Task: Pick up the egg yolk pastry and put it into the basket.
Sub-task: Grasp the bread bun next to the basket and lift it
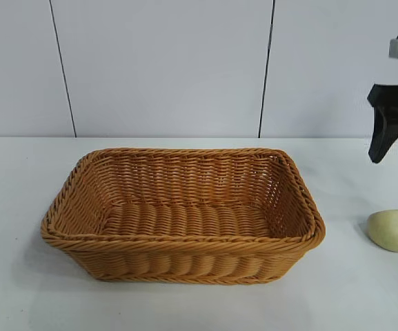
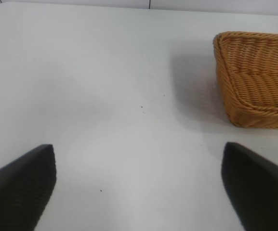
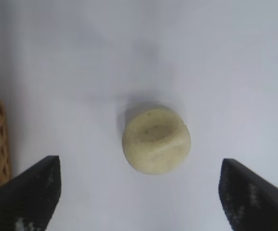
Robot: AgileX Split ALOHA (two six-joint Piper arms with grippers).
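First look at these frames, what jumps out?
The large orange-brown woven wicker basket fills the middle of the white table, with nothing inside. To its right lies the small pale yellow rounded pastry, apart from the basket. The right arm's black tool hangs open above the pastry, not touching it.

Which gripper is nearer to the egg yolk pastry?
Right. The right gripper hangs open above the egg yolk pastry; the left gripper, open, is parked to the left of the basket.
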